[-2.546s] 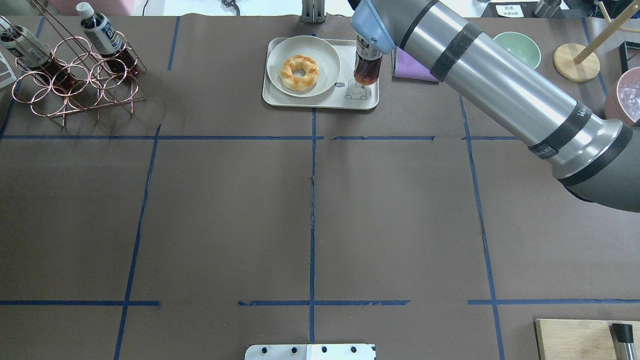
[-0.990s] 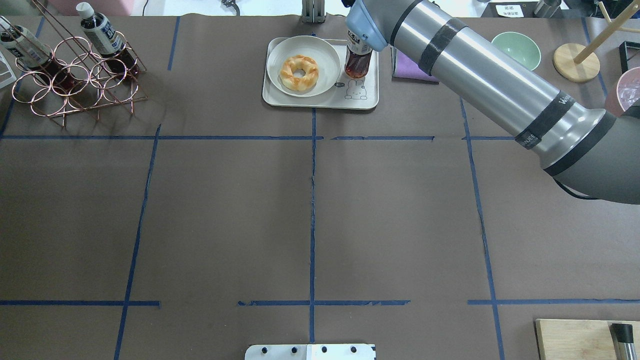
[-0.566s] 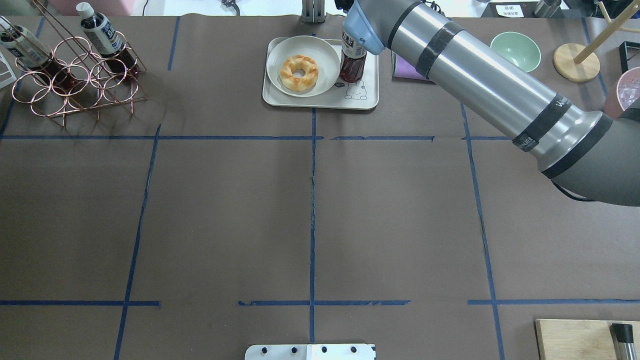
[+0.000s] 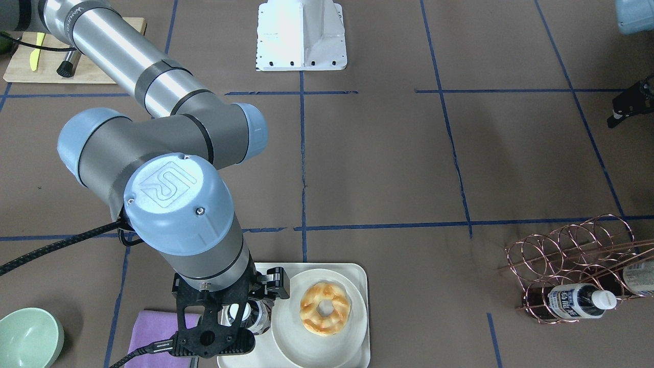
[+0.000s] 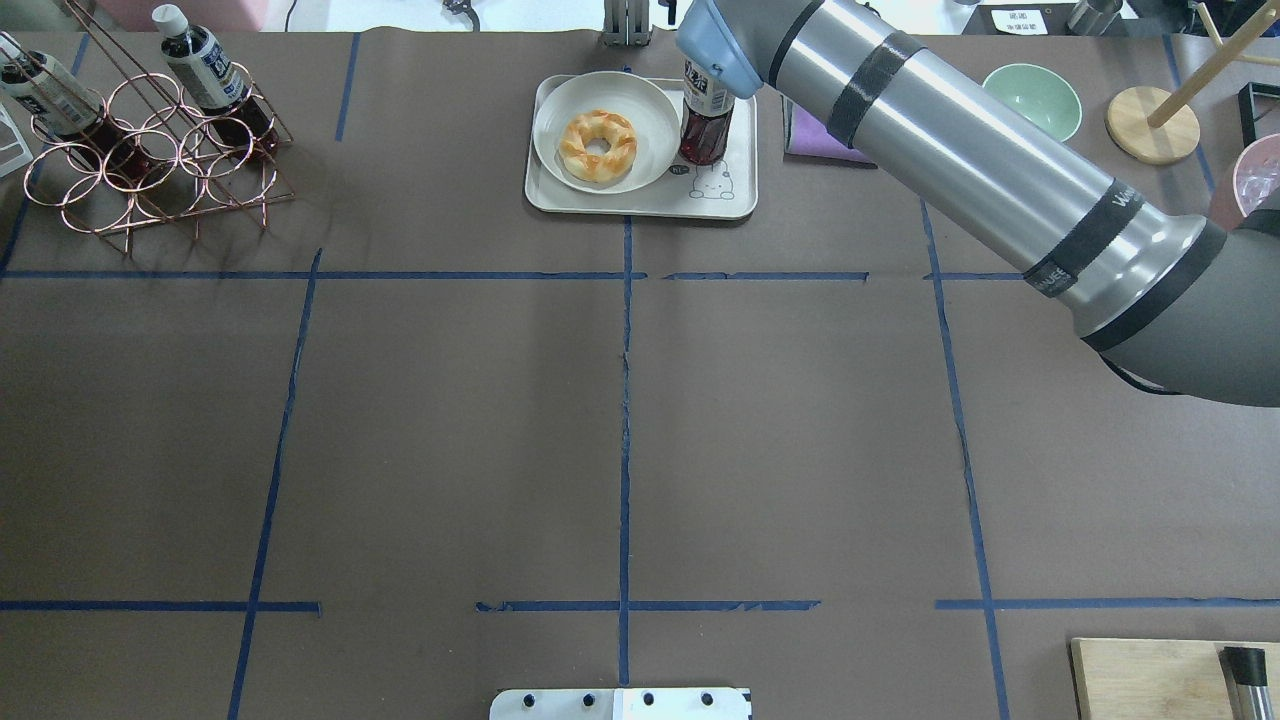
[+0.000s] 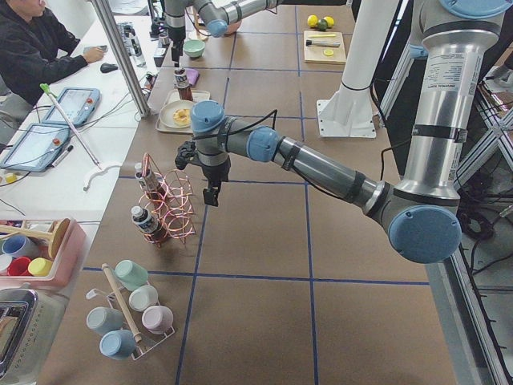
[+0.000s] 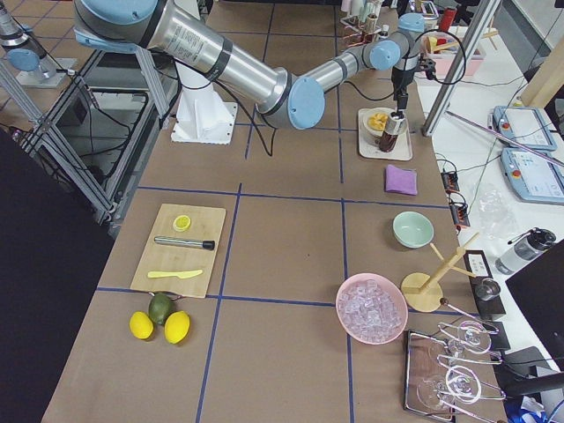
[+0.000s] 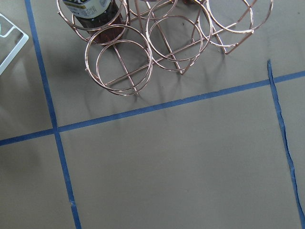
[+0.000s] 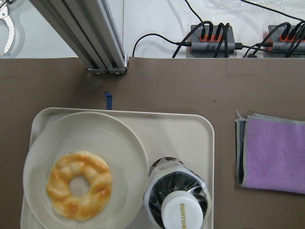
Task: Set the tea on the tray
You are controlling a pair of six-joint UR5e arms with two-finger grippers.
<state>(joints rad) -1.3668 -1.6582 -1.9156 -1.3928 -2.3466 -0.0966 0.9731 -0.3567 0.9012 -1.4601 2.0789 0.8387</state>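
We see the tea [image 9: 176, 195] standing upright on the tray [image 9: 190, 129], in the half the plate leaves open. From the right wrist view, a round white plate [image 9: 95, 133] carrying a glazed, twisted doughnut [image 9: 79, 185] lies at the tea's 9 o'clock. Its rim is just beside the bottle, and we cannot tell whether they touch. A fuzzy purple cloth [image 9: 274, 152] lies at 2 o'clock, off the tray on the tabletop [image 5: 450, 430]. A ribbed aluminium post [image 9: 95, 38] stands at 11 o'clock, past the tray's far rim.

The right pincer [image 4: 244, 308] hangs directly over the white cap; its fingers are apart, not clamped on the tea.

The tray is smooth, cream and round-cornered with a raised rim. The tabletop is matte brown paper crossed by blue tape.

In the overhead view a copper wire rack [image 5: 150, 160] holding similar bottles [image 5: 205, 75] stands well apart at the tray's 9 o'clock. The left pincer [image 6: 210, 192] hangs near it, and it is open. From the tray the brown paper runs on broadly toward 6 o'clock.
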